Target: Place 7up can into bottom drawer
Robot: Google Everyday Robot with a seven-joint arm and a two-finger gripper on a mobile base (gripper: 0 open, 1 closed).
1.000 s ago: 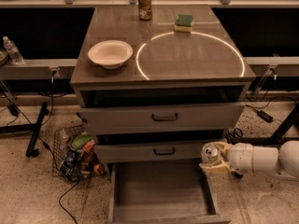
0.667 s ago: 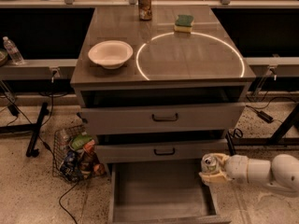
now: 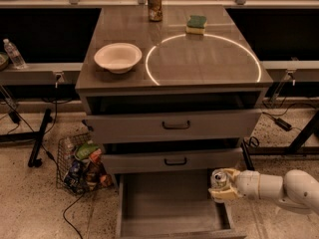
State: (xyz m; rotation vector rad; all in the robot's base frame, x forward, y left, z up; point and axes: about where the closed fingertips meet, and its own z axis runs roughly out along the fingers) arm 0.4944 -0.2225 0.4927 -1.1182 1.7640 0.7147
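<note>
My gripper point(image 3: 222, 190) is clamped around the 7up can point(image 3: 219, 177), holding it upright at the right edge of the open bottom drawer point(image 3: 164, 200). I judge the can light, thin-walled and slick, so a gentle mid-body grip suits it; squeezing harder risks denting.

On the tabletop point(image 3: 124, 34) I see a white bowl point(image 3: 117, 57) at the left, a dark can point(image 3: 155, 4) at the back edge and a green sponge point(image 3: 196, 24) to its right, touching a bright ring of light point(image 3: 146, 66). A wire basket point(image 3: 82, 164) of packets stands on the floor at the left. My pincer point(image 3: 223, 185) hangs low at the right.
</note>
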